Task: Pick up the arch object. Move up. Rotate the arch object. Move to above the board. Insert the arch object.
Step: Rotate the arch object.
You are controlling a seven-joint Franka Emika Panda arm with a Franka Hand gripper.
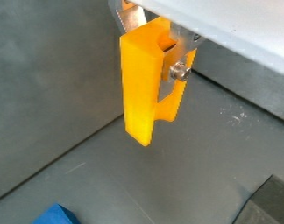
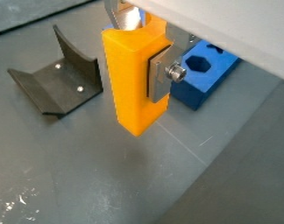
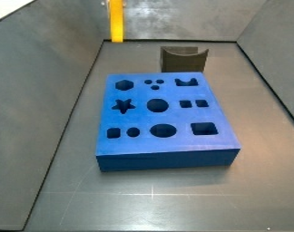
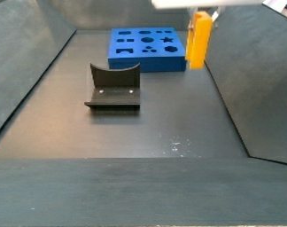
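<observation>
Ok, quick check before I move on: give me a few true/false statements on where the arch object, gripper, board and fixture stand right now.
1. The gripper is shut on the arch object. True.
2. The arch object rests on the floor. False: in both wrist views it hangs clear of the floor, held upright and long-side vertical.
3. The arch object already sits in a hole of the board. False: in a side view it is up beyond the board's far corner, not over the holes.
4. The fixture stands on the floor apart from the board. True.
5. The board's holes hold other pieces. False: every cut-out that shows in a side view is empty.
</observation>
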